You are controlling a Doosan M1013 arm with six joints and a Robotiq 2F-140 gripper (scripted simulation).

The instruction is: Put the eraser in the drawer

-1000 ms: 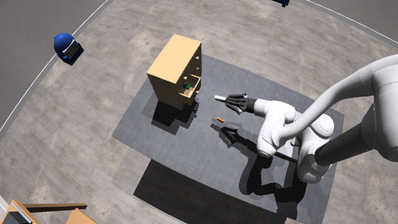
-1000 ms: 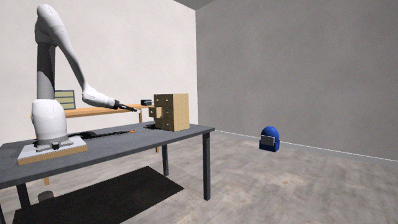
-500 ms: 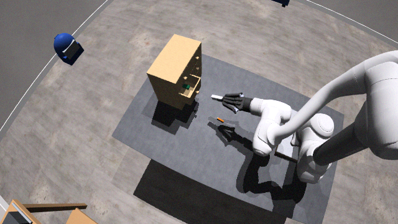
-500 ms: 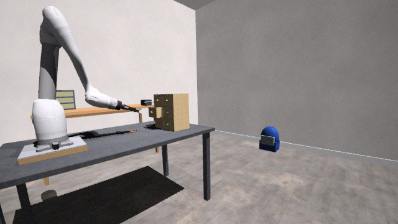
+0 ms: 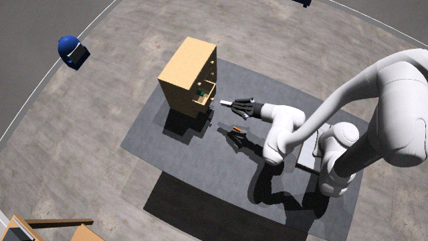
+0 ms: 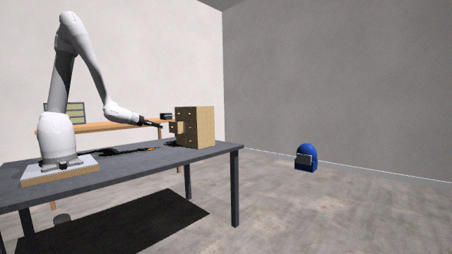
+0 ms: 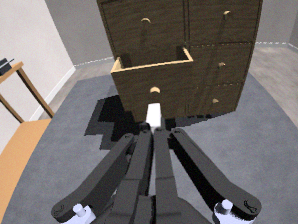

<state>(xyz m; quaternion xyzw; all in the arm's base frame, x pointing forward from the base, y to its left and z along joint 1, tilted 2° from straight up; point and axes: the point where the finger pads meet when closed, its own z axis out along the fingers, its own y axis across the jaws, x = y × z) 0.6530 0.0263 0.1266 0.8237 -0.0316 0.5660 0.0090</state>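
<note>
Evidently, the closing step was in hand. The end effector was pressed together, its pale tips meeting on nothing, in front of the open drawer. Below it, an orange stick lay on the table, to be left there. Ahead stood the knob of the left middle drawer, apart from the tips. Beyond that front, the green block, judged to be the eraser, was inside the drawer. Farthest was the chest, upright, its other visible drawers apparently in. The next move called for a slow, straight push on the front until nearly flush; excess force risked shifting the chest, and an off-centre push could have jammed the tray. Withdrawal and stillness remained due.

The claw has moved closer to the open drawer.
</note>
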